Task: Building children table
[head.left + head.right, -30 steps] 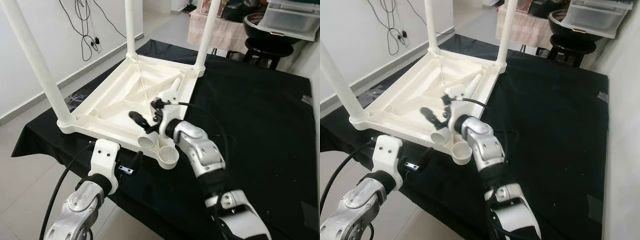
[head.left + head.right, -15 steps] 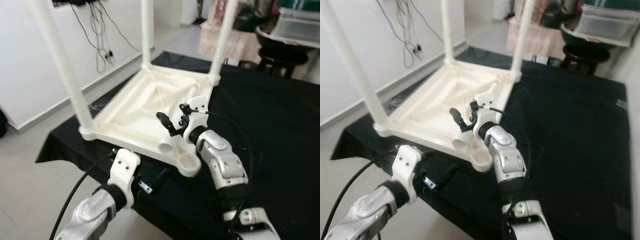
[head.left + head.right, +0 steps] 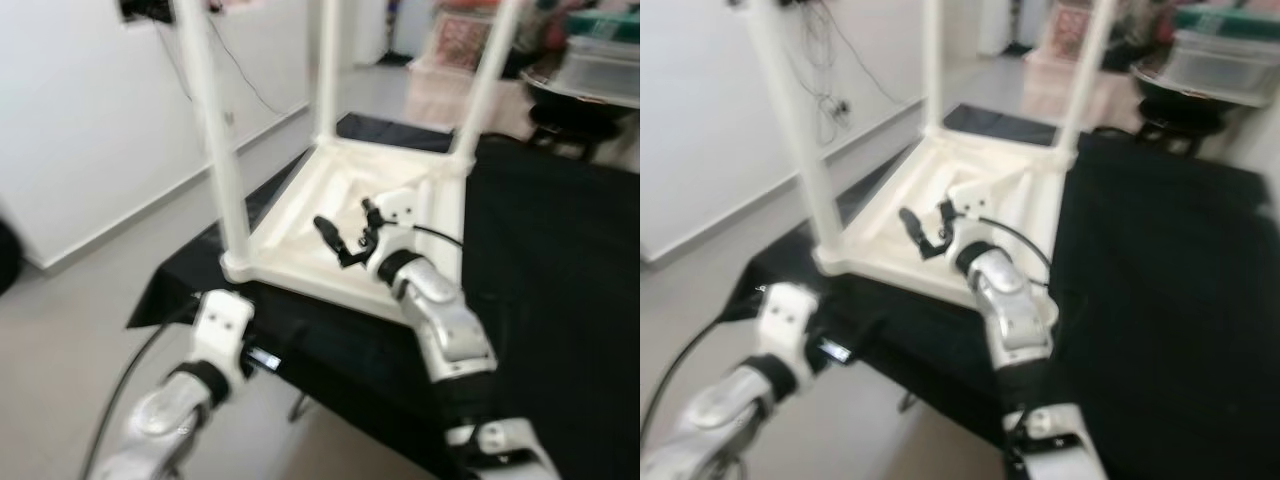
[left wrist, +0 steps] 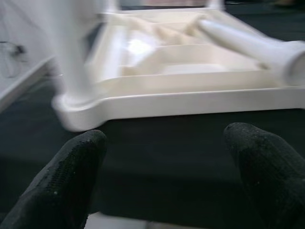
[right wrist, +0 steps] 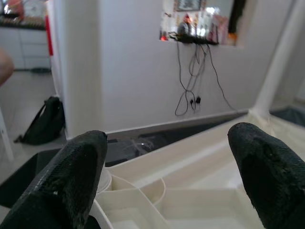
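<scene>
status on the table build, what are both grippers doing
Right gripper open over upturned white table. Left gripper open, low at its near edge. Three legs fitted. Nothing blocking.

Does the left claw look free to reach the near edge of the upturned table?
Probably yes. The left claw is open and faces the table's near edge with bare black cloth between them.

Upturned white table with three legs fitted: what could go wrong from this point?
The table lies near the edge of the black-draped surface, so a push from the right gripper, open over its underside, might slide it off. The loose leg lying inside the frame could roll away. The left gripper, open and low before the rim, may catch the cloth.
</scene>
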Controlling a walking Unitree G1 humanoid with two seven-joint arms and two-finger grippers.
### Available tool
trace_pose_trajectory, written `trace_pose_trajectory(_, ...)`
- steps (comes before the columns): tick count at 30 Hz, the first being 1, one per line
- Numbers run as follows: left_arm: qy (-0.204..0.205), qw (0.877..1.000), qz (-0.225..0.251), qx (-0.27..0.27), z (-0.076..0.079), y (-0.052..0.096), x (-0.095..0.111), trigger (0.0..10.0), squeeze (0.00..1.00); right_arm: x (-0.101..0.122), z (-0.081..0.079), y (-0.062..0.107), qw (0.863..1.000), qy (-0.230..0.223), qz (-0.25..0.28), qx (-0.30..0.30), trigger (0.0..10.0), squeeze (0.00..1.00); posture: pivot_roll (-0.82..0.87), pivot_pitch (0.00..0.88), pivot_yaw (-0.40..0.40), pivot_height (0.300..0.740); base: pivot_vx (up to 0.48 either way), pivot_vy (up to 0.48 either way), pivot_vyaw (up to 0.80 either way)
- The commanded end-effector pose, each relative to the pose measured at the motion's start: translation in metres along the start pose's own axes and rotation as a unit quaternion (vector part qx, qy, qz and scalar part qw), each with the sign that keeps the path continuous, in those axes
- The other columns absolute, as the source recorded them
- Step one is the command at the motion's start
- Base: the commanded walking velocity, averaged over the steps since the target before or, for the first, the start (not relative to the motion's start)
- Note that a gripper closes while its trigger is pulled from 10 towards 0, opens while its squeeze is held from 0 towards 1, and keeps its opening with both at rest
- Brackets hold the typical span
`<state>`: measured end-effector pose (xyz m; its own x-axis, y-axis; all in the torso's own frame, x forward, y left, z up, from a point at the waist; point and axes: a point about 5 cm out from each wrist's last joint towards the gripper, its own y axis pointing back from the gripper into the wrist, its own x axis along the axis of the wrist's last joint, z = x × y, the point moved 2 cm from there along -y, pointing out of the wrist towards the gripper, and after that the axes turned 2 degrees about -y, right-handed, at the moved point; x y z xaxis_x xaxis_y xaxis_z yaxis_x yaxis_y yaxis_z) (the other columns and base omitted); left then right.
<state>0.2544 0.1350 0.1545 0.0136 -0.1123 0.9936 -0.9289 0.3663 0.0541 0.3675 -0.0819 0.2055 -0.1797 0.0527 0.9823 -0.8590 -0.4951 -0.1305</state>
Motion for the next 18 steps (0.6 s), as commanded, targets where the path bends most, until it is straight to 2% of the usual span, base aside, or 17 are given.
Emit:
trace_pose_trajectory(1, -0.003, 1.0, -0.005, 0.01, -0.002, -0.001, -0.004, 10.0, 0.0, -0.002, 0.004, 0.007, 0.998, 0.056, 0.0, 0.018, 10.0, 0.0, 0.0, 0.049, -0.031, 0.74, 0.0, 0.0, 0.0)
trace_pose_trajectory(2, -0.003, 1.0, -0.005, 0.01, -0.002, -0.001, -0.004, 10.0, 0.0, -0.002, 0.004, 0.007, 0.998, 0.056, 0.0, 0.018, 10.0, 0.0, 0.0, 0.049, -0.031, 0.74, 0.0, 0.0, 0.0)
trace_pose_trajectory(3, -0.002, 1.0, -0.008, 0.02, -0.005, -0.001, -0.007, 10.0, 0.0, -0.002, 0.005, 0.01, 0.993, 0.108, -0.006, 0.044, 10.0, 0.0, 0.0, 0.048, -0.03, 0.74, 0.0, 0.0, 0.0)
trace_pose_trajectory(5, -0.001, 1.0, -0.01, 0.024, -0.006, -0.001, -0.008, 10.0, 0.0, -0.003, 0.007, 0.012, 0.99, 0.13, -0.013, 0.052, 10.0, 0.0, 0.0, 0.048, -0.03, 0.74, 0.0, 0.0, 0.0)
trace_pose_trajectory(7, 0.0, 1.0, -0.01, 0.024, -0.006, -0.002, -0.009, 10.0, 0.0, -0.007, 0.018, 0.013, 0.984, 0.167, -0.046, 0.049, 10.0, 0.0, 0.0, 0.048, -0.03, 0.74, 0.0, 0.0, 0.0)
trace_pose_trajectory(9, 0.0, 1.0, -0.01, 0.024, -0.006, -0.002, -0.009, 10.0, 0.0, -0.007, 0.018, 0.013, 0.984, 0.167, -0.046, 0.049, 10.0, 0.0, 0.0, 0.048, -0.03, 0.74, 0.0, 0.0, 0.0)
trace_pose_trajectory(10, 0.002, 1.0, -0.011, 0.023, -0.005, -0.002, -0.01, 10.0, 0.0, -0.017, 0.03, 0.017, 0.968, 0.223, -0.095, 0.061, 10.0, 0.0, 0.0, 0.047, -0.03, 0.74, 0.0, 0.0, 0.0)
trace_pose_trajectory(14, 0.004, 1.0, -0.011, 0.021, -0.005, -0.003, -0.011, 10.0, 0.0, -0.021, 0.038, 0.023, 0.959, 0.24, -0.121, 0.086, 10.0, 0.0, 0.0, 0.046, -0.029, 0.74, 0.0, 0.0, 0.0)
trace_pose_trajectory(18, 0.007, 1.0, -0.013, 0.018, -0.004, -0.003, -0.012, 10.0, 0.0, -0.018, 0.045, 0.039, 0.948, 0.239, -0.138, 0.159, 10.0, 0.0, -0.01, 0.047, -0.028, 0.74, 0.0, 0.0, 0.0)
